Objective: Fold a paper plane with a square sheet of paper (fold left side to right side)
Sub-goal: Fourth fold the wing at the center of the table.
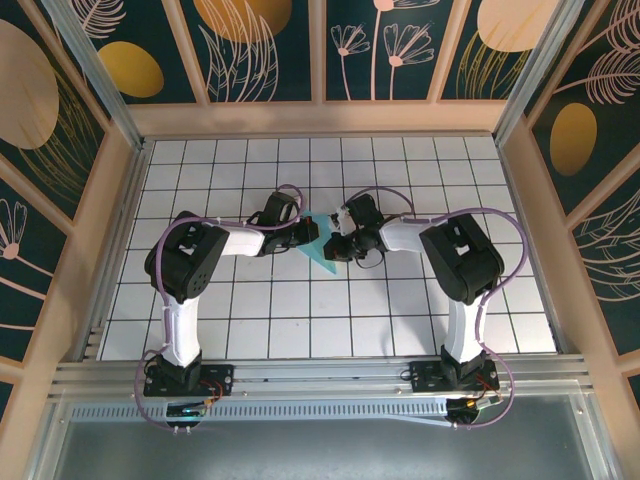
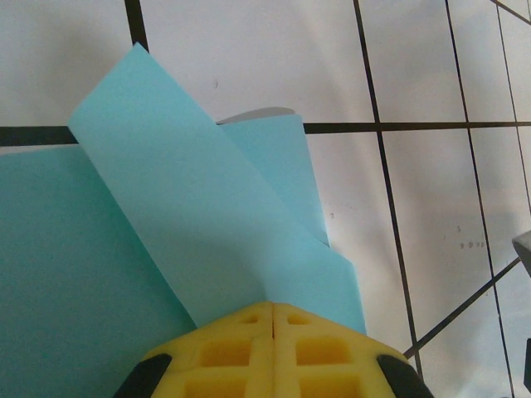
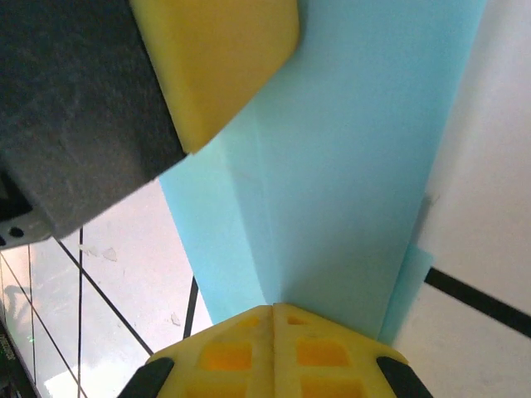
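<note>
Table: white top (image 1: 200, 320) with a black grid. A metal rail (image 1: 320, 375) runs along the near edge, where both my bases are bolted.
Room: wood-framed walls (image 1: 140, 120) stand on the left, far and right sides. Their panels are dark teal with gold discs and pale leaf and flower line drawings.
Sheet of paper: plain turquoise, partly folded, at the middle of the table (image 1: 320, 250). It is well clear of all four edges, and one corner points toward the near edge.
Left claw vs paper: my left claw (image 1: 300, 238) is at the paper's left side. On the left wrist camera (image 2: 272, 305) the tips rest on the sheet (image 2: 166, 215). A long flap runs away from them over a flat layer, and a second flap behind it curls up off the table.
Right claw vs paper: my right claw (image 1: 342, 240) is at the paper's right side, just beside the left one. On the right wrist camera (image 3: 274, 308) a long band of paper (image 3: 348, 166) with a lengthwise crease runs away from the tips. The left claw's yellow finger (image 3: 224, 58) sits at the band's far end.
Left claw state: pads fully together, no gap. Can't tell if a layer is pinched.
Right claw state: same, with the same doubt.
Left arm: (image 1: 185, 265) rises from the near-left base, elbow out toward the left edge, forearm angled in to the middle.
Right arm: (image 1: 460, 260) mirrors it, elbow out toward the right edge.
</note>
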Robot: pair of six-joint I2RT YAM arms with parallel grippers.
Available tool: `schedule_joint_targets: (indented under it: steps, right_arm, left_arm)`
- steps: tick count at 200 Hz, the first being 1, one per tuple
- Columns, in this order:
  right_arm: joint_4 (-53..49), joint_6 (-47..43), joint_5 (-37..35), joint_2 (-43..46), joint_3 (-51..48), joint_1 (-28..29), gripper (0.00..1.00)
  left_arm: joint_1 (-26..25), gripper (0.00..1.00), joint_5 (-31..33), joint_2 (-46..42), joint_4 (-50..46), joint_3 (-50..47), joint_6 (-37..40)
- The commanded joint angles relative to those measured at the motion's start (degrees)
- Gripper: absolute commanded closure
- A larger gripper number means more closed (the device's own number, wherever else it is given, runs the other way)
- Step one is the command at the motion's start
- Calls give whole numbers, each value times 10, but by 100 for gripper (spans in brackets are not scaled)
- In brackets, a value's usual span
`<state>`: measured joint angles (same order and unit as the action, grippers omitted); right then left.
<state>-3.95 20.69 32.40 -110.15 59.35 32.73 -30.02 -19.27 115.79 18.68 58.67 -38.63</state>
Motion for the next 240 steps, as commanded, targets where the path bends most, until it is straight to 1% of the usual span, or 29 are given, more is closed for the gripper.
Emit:
schedule_joint_targets:
  steps: [1,29,73,145,205,240]
  right_arm:
    - [-45,-6,-1,28,-10,7,100]
    - [-37,7,1,49,2,2,100]
    - [-3,32,46,61,-19,1,100]
    - [39,57,52,59,-73,5,100]
    - [22,45,51,61,-42,-4,100]
    - [28,43,51,39,-27,-7,100]
  left_arm:
    - [5,100,42,29,-53,-14,2]
    - [5,100,29,22,-40,-21,7]
    - [5,100,22,15,-32,-27,7]
    - [5,100,23,18,-34,-26,6]
    - [5,100,22,18,-37,-22,4]
    - [5,100,21,17,-35,-23,4]
